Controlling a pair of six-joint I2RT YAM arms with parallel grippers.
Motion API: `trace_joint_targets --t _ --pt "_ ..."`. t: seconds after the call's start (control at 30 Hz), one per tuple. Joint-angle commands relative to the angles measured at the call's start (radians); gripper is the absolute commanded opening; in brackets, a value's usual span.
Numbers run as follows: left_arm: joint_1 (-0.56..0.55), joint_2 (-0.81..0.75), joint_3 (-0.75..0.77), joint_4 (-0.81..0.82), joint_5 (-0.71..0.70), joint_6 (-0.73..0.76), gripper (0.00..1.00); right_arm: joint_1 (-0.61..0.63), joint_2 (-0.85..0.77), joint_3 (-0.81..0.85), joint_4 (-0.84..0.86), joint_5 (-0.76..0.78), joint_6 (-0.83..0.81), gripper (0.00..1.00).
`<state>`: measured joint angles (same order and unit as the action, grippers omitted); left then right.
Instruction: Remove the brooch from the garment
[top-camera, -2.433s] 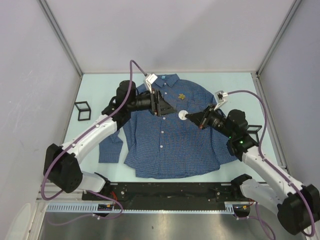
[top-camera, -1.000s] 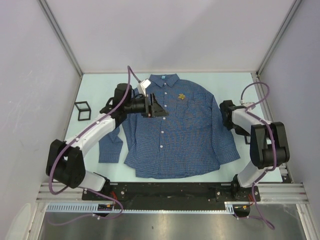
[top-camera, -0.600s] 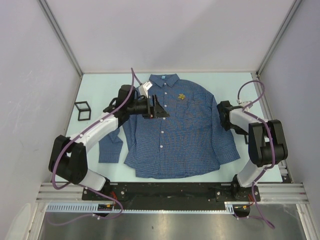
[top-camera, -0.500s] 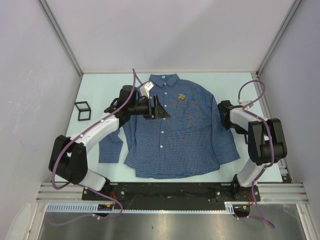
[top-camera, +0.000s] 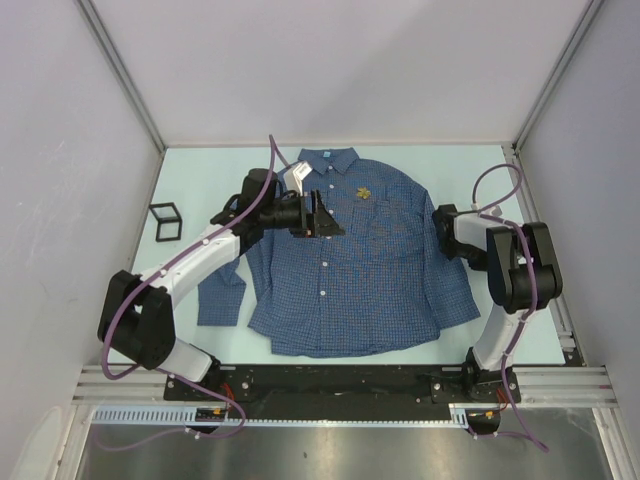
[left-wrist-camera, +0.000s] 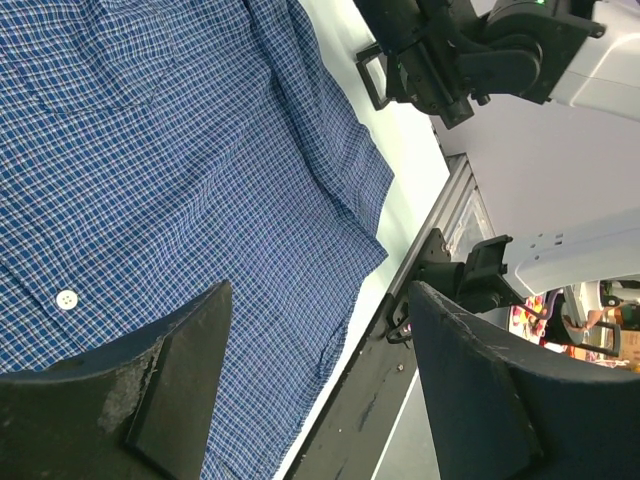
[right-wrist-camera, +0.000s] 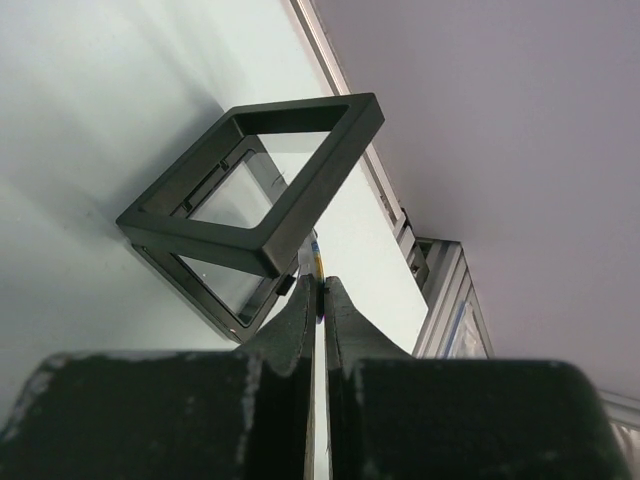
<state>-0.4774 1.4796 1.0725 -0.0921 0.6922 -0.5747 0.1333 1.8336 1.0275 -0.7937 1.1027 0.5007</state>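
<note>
While the garment (top-camera: 350, 270) lies spread flat on the surface (top-camera: 200, 170) in the overhead view, collar (top-camera: 330, 160) toward the top of the frame, the brooch (top-camera: 363, 192) sits pinned on the chest in the upper middle of the picture, just right of the button line; it is not yet off. The left tool (top-camera: 322, 217) hangs over the shirt to the left of the ornament and a little below it, near but apart, probably lined up for a reach onto it; the right arm (top-camera: 515, 265) is folded at the right edge beside the sleeve, likely there to set down the small thing it holds; its tool cannot be made out from above.

From the left wrist, the left tool (left-wrist-camera: 320, 290) has its fingers (left-wrist-camera: 170, 380) spread wide, with nothing between them but checked cloth below; a white button (left-wrist-camera: 67, 298) shows at the left edge; the brooch lies outside this view, so I judge the tool needs to turn or shift toward it.

From the right wrist, the right tool (right-wrist-camera: 320, 290) has its fingers pressed together, with a thin, flat thing seen edge-on clamped at the tips; it points at a black frame (right-wrist-camera: 260, 215) standing on the pale surface in the upper middle; neither shirt nor brooch shows here, which fits an arm setting down what it holds at the frame.
</note>
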Motion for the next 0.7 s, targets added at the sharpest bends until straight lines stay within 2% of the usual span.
trace_joint_targets --t 0.0,0.67 --pt "-0.003 0.001 0.033 0.006 0.010 0.019 0.75 -0.004 0.030 0.032 0.016 0.071 0.053 0.00" --pt "-0.004 0.010 -0.008 0.057 0.055 0.002 0.75 -0.015 0.095 0.055 0.011 0.115 0.071 0.09"
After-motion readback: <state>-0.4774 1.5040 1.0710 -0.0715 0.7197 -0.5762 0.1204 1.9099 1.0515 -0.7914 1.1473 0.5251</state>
